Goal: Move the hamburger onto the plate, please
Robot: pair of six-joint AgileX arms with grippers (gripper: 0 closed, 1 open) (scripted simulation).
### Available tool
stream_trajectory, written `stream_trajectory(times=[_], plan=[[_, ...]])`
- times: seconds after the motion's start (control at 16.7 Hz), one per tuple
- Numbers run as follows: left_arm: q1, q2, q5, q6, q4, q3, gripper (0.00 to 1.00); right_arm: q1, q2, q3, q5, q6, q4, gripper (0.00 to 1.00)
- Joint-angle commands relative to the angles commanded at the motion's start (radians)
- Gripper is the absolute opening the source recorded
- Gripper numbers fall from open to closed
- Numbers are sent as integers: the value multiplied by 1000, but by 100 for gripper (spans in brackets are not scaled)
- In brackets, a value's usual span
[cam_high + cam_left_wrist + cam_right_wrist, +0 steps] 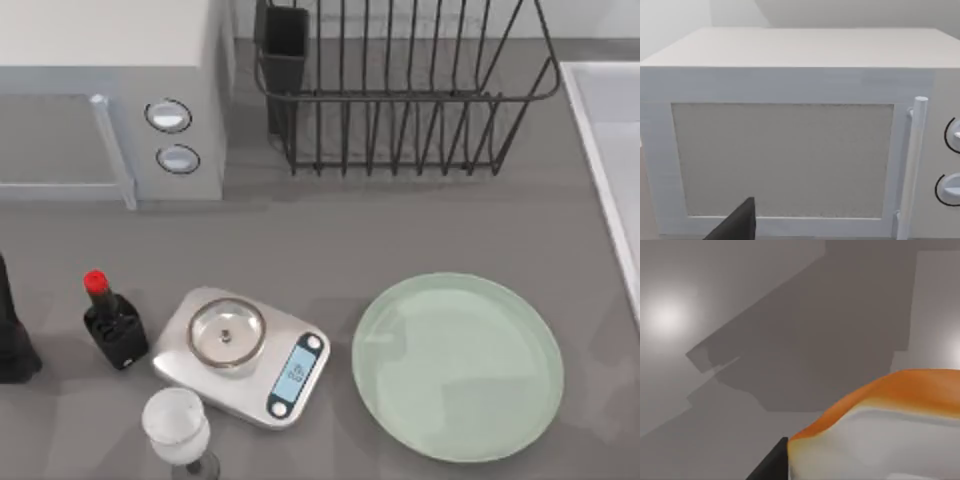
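My right wrist camera sits close against the small orange-brown hamburger (pixel 880 425), probably for grasping; jaw state unclear. The large pale mint-green plate (pixel 458 366) lies bare.

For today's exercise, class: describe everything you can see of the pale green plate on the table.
The plate is large, round and pale mint green, with a shallow raised rim and a glossy surface that looks like glazed ceramic or glass. It lies flat on the grey table toward the right side, just right of the silver scale, apart from it. Nothing rests on it.
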Motion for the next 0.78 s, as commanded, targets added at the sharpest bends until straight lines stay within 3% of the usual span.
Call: stream_trajectory(times=[0.3,0.78], plan=[[0,0,0,0,0,0,100,-4,-90,135,1,3,-217,0],[0,0,0,0,0,0,100,18,-77,161,1,-27,-230,0]])
